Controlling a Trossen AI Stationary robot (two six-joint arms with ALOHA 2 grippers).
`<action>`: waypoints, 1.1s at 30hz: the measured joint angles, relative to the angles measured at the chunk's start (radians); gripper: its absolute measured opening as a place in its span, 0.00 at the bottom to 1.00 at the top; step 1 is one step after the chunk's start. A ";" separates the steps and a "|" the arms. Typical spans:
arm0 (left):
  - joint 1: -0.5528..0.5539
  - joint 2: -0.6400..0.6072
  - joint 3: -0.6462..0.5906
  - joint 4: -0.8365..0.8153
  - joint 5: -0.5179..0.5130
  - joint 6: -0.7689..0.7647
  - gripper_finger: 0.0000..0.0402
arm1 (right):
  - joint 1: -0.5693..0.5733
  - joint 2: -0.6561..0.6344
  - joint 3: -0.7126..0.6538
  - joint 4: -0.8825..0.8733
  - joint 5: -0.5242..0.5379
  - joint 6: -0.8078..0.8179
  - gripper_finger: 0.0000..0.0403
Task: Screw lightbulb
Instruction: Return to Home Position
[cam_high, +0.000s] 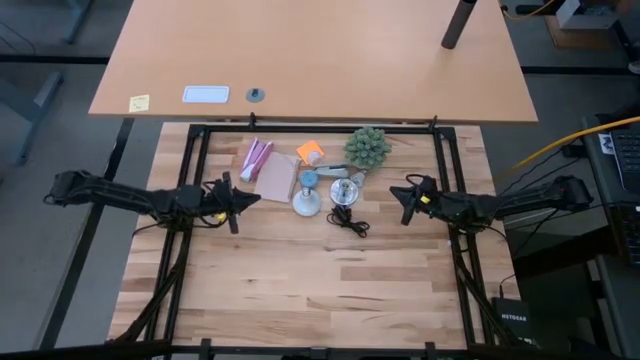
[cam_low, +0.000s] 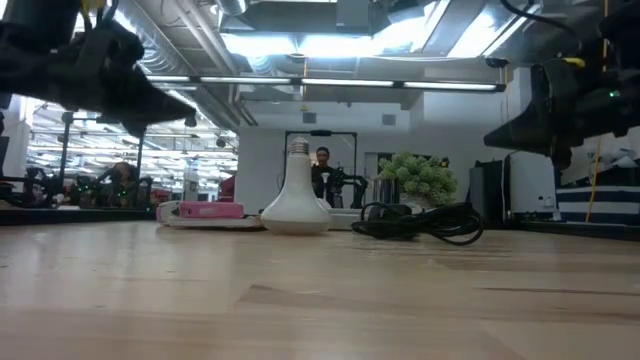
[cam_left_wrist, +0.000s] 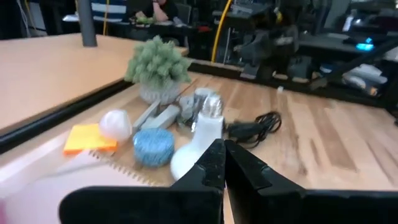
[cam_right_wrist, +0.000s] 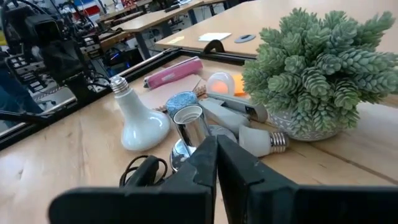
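While hanging above the worktop (cam_high: 330, 290), left claw (cam_left_wrist: 222, 152) and right claw (cam_right_wrist: 216, 148) are each closed tight, no gap showing, gripping nothing. Bulb (cam_low: 296, 205): smooth white pear shape, standing dome-down, threaded metal cap up, between the claws, just beside shiny cylindrical socket (cam_right_wrist: 188, 127) and tangled black cord (cam_low: 430, 222).

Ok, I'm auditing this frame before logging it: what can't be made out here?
Lightbulb: left wrist view, globe partly hidden by the left gripper.
Silver socket: right wrist view, base partly hidden by the right gripper.
Yellow note: high view, writing too small.
Person: low view, too small for detail.
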 joint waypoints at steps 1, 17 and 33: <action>0.006 -0.002 -0.011 0.000 0.001 0.000 0.00 | 0.000 0.000 0.000 -0.002 0.000 0.000 0.04; 0.024 0.005 -0.035 -0.359 0.005 -0.083 0.00 | 0.000 0.000 0.000 -0.030 -0.123 -0.001 0.04; 0.024 -0.185 -0.036 -0.357 0.004 -0.083 0.00 | 0.000 -0.275 -0.001 -0.157 -0.123 -0.002 0.04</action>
